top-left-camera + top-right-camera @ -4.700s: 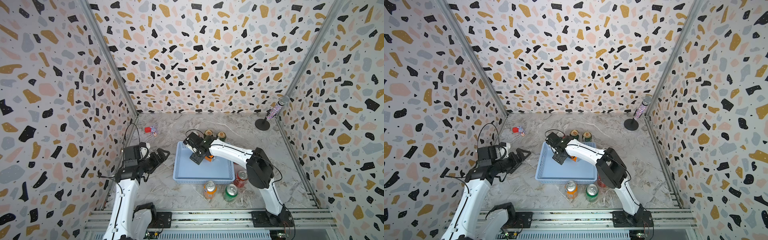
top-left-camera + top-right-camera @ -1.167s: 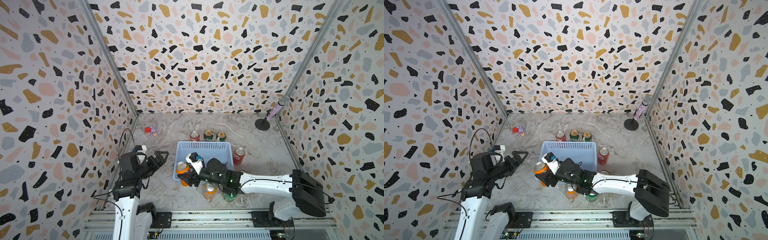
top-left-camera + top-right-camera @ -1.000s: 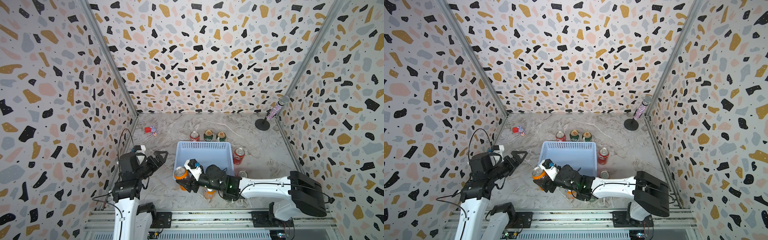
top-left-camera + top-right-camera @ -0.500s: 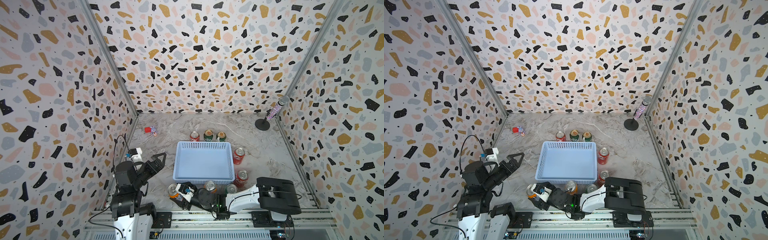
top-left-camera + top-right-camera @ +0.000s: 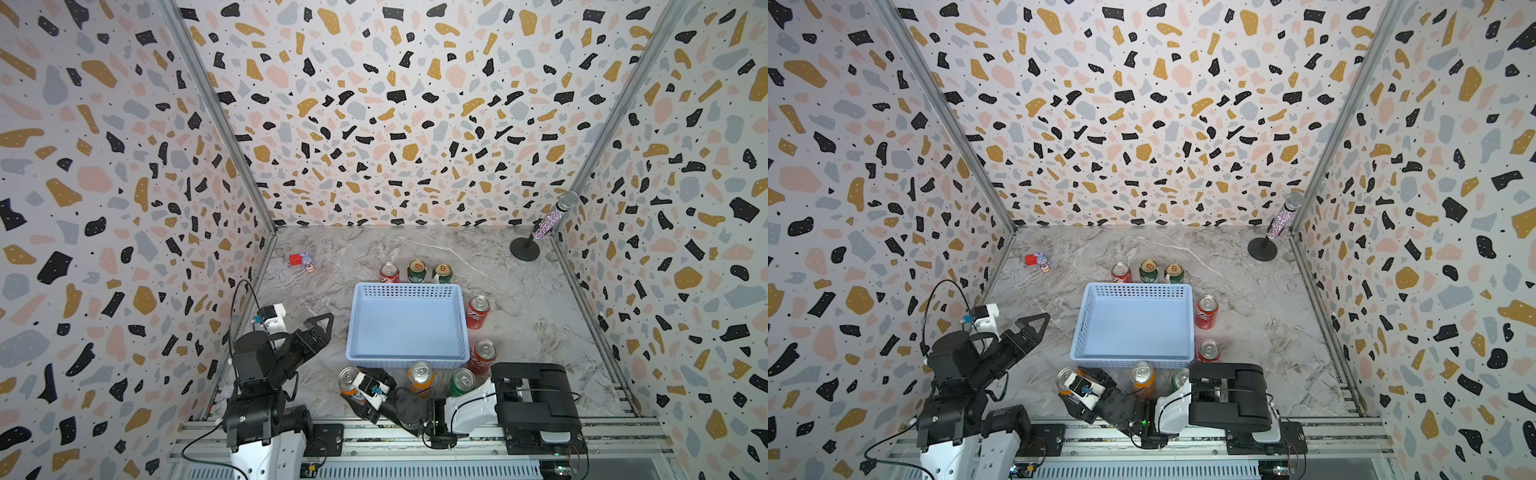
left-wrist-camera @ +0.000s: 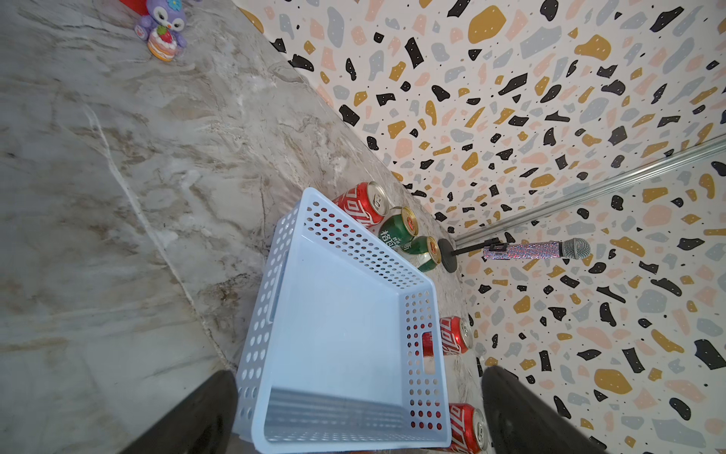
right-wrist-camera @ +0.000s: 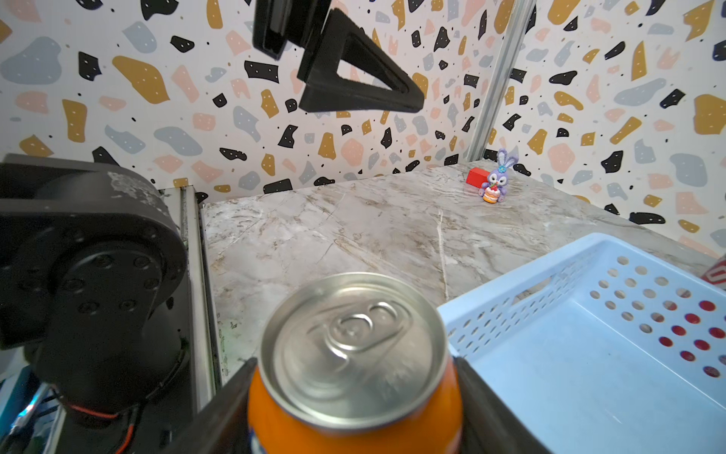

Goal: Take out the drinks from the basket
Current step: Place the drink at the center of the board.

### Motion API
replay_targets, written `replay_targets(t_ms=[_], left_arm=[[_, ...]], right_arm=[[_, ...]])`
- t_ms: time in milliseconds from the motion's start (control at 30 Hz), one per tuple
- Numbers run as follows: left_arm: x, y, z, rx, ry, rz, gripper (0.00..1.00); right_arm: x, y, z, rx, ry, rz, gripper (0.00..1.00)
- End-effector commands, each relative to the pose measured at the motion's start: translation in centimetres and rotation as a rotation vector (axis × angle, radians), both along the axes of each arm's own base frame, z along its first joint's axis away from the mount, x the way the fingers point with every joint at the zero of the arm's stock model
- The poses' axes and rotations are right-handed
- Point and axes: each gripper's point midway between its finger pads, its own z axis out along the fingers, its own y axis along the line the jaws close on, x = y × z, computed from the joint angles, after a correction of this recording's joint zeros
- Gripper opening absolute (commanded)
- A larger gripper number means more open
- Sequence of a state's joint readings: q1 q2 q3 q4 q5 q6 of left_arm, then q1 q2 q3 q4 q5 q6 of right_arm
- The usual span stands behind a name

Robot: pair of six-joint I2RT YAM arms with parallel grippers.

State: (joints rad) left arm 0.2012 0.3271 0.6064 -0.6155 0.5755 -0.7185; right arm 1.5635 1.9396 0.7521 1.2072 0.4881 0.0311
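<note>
The pale blue basket [image 5: 406, 287] [image 5: 1135, 290] stands mid-table with nothing in it. My right gripper [image 5: 352, 389] [image 7: 353, 412] is shut on an orange drink [image 5: 347, 378] [image 7: 353, 353], upright, low by the basket's front left corner. On the table in front of the basket stand another orange can [image 5: 419, 376] and a bright green can [image 5: 462, 382]. Two red cans [image 5: 477, 311] [image 5: 483, 356] stand to its right. Behind it are a red can [image 5: 389, 272] and two dark green cans [image 5: 416, 270]. My left gripper [image 5: 318, 328] [image 6: 359, 375] hangs open left of the basket, holding nothing.
A glittery microphone [image 5: 548, 218] on a round stand occupies the back right corner. A small purple rabbit toy [image 5: 308, 262] and a red block [image 5: 296, 259] lie at the back left. The metal rail [image 5: 374, 440] with both arm bases runs along the front edge.
My right gripper has carried the orange can down and back from the basket's front left corner toward the front rail. The left arm has drawn back a little.
</note>
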Motion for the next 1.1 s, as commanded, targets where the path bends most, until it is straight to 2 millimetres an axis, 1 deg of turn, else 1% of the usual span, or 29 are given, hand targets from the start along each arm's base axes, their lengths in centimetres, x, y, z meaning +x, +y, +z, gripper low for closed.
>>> replay_targets(t_ms=[0,200,433,467,533,600,633,733,767,833,867,1067], left_arm=[[0.0,0.2,0.1,0.031,-0.027,0.006,1.0],[-0.2,0.1,-0.3,0.034,-0.019,-0.002,1.0],[-0.2,0.1,-0.5,0.043,-0.017,-0.006,1.0],[-0.2,0.1,-0.6,0.044,-0.016,-0.007,1.0],[-0.2,0.1,-0.6,0.046,-0.017,-0.008,1.0],[-0.2,0.1,-0.7,0.048,-0.018,-0.011,1.0],[-0.2,0.1,-0.7,0.05,-0.018,-0.011,1.0],[-0.1,0.1,-0.8,0.049,-0.015,-0.01,1.0],[-0.1,0.2,-0.8,0.049,-0.013,-0.008,1.0],[-0.1,0.1,-0.9,0.048,-0.012,-0.01,1.0],[-0.1,0.1,-0.9,0.049,-0.011,-0.01,1.0],[-0.1,0.1,-1.0,0.046,-0.008,-0.012,1.0]], right_arm=[[0.1,-0.4,3.3,0.137,-0.021,-0.064,0.0],[-0.3,-1.0,2.1,0.122,-0.027,-0.119,0.0],[0.3,-2.3,0.9,0.121,-0.011,-0.199,0.0],[0.3,-2.4,0.8,0.118,-0.013,-0.212,0.03],[0.3,-2.7,0.7,0.111,-0.017,-0.233,0.14],[0.2,-2.9,0.6,0.105,-0.023,-0.245,0.39],[0.2,-3.0,0.6,0.105,-0.024,-0.252,0.46],[0.3,-3.5,0.5,0.109,-0.012,-0.271,0.5],[0.2,-3.7,0.4,0.108,-0.01,-0.274,0.53],[0.3,-4.1,0.3,0.111,-0.002,-0.286,0.64],[0.3,-4.3,0.3,0.11,0.0,-0.29,0.68],[0.0,-4.6,1.0,0.123,0.001,-0.295,0.77]])
